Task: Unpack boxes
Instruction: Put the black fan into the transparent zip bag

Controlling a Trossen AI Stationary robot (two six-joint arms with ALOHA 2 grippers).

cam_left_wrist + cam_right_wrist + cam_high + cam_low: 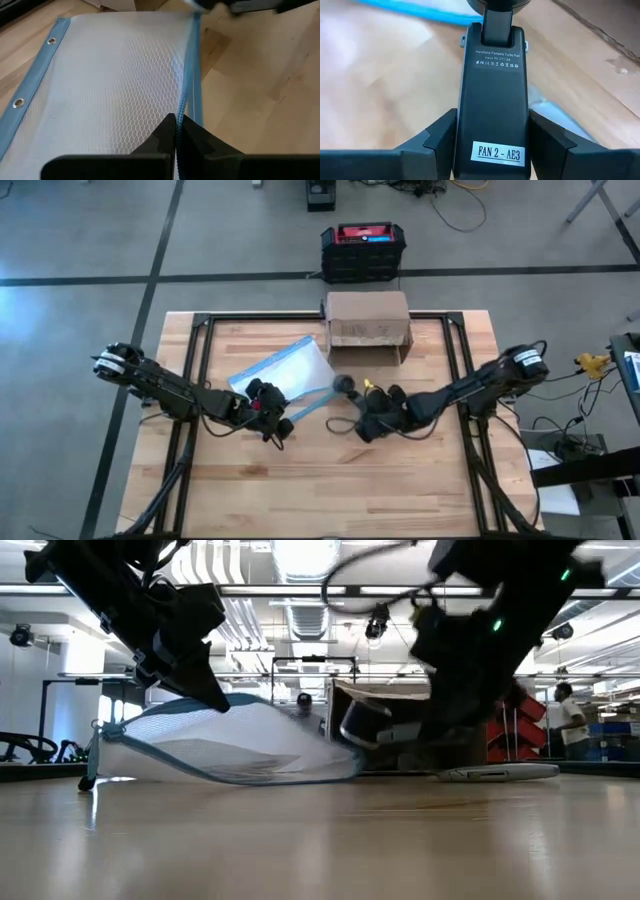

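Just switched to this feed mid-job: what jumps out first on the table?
The two grippers meet mid-table. The left gripper is shut on the zipper edge of a clear mesh pouch with blue trim, while the right gripper holds a black handheld fan labelled FAN 2 - AE3 beside the pouch. Behind them, a cardboard box sits at the table's far edge.

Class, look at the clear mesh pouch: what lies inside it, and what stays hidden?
The mesh pouch looks open and empty; only its whitish mesh shows. The left gripper covers its edge there.

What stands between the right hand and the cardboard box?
The right hand is shut on a black handheld fan, so it is not free. On the table, a flat, pale bluish thing lies between it and the cardboard box behind it.
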